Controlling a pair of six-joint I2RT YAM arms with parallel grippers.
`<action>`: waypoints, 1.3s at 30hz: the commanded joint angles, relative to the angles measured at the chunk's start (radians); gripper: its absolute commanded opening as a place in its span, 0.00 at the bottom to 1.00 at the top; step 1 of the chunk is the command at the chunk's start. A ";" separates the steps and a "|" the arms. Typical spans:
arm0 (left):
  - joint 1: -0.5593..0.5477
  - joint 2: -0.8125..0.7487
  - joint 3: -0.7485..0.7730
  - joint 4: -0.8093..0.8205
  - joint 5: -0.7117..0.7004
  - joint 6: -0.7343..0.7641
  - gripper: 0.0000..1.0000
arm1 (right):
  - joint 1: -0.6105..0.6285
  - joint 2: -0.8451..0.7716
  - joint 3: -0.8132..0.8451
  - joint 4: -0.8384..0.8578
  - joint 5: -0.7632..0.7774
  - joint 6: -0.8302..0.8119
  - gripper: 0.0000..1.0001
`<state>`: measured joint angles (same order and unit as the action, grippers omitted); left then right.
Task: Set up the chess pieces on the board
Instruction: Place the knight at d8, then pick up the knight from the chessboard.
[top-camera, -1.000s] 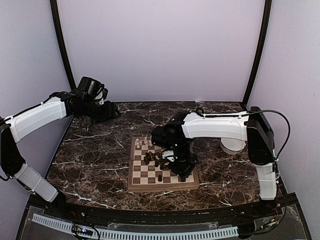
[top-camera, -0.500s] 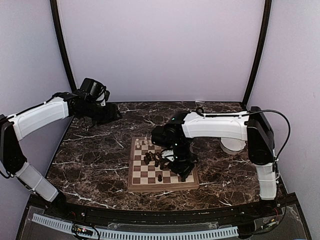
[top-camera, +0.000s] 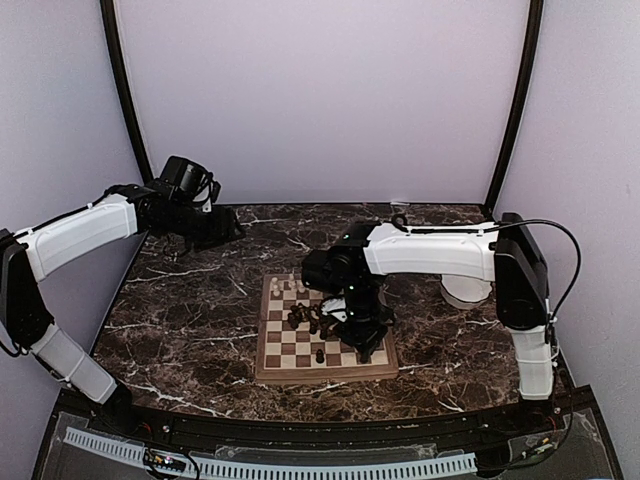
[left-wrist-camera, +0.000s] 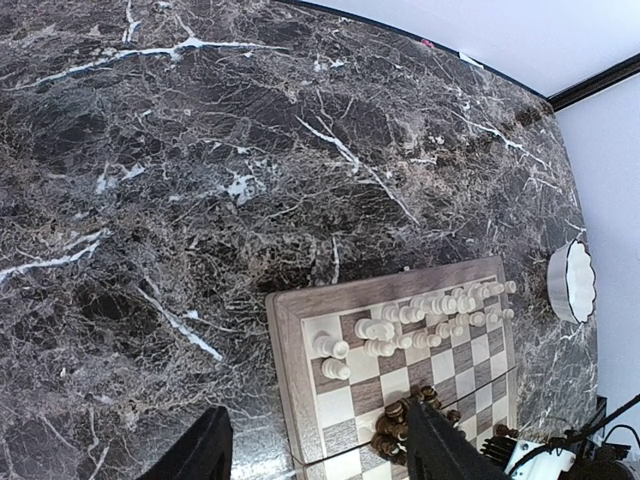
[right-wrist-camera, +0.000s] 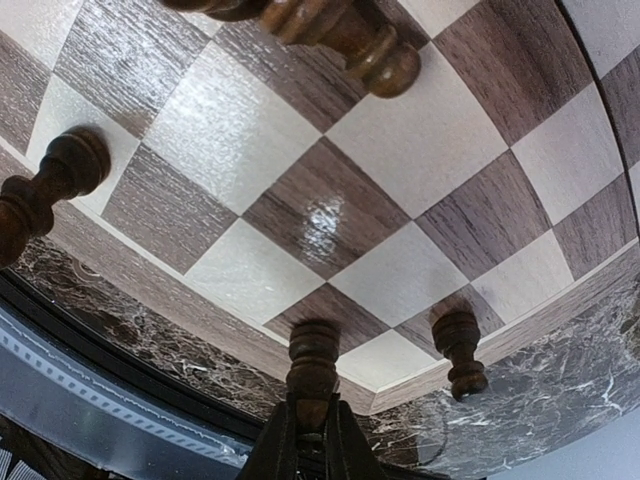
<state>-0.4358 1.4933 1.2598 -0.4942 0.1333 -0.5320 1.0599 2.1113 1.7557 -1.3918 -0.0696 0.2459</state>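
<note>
Dark brown wood is pinched between the tips of the right gripper (right-wrist-camera: 310, 430): one dark brown piece (right-wrist-camera: 312, 362), held by its upper part. It stands upright over a dark square in the edge row by a corner of the board (right-wrist-camera: 330, 215). Whether its foot already rests on the square cannot be told. Diagonally beside it a dark pawn (right-wrist-camera: 458, 350) stands in the next row, another pawn (right-wrist-camera: 55, 175) stands further along the edge, and a toppled piece (right-wrist-camera: 350, 35) lies towards the middle. From above, the right arm has hardly shifted over the board's near right corner in the last second. The pause reads as a piece being seated on its home square rather than carried. Beyond it, a heap of dark pieces (left-wrist-camera: 405, 425) is still bunched mid-board, while the cream pieces (left-wrist-camera: 420, 315) stand in two fairly orderly rows along the far side. Much of the dark side is probably still to sort. The left gripper (left-wrist-camera: 320, 450) hangs wide open and empty above the marble table (left-wrist-camera: 200, 150) at the back left, well apart from the board. A white bowl (left-wrist-camera: 575, 280) stands off to the right.
</note>
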 joint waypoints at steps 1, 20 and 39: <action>0.000 -0.008 -0.011 0.011 0.012 -0.002 0.62 | -0.002 0.013 0.026 -0.009 0.017 0.007 0.14; -0.083 -0.112 -0.093 -0.035 0.150 0.173 0.53 | -0.040 -0.215 0.081 0.121 0.137 0.045 0.30; -0.434 0.192 0.161 -0.342 -0.120 0.002 0.49 | -0.075 -0.410 -0.175 0.465 0.160 0.133 0.30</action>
<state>-0.8501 1.6215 1.3312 -0.7589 0.0723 -0.4385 0.9840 1.7317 1.5997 -0.9794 0.0673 0.3717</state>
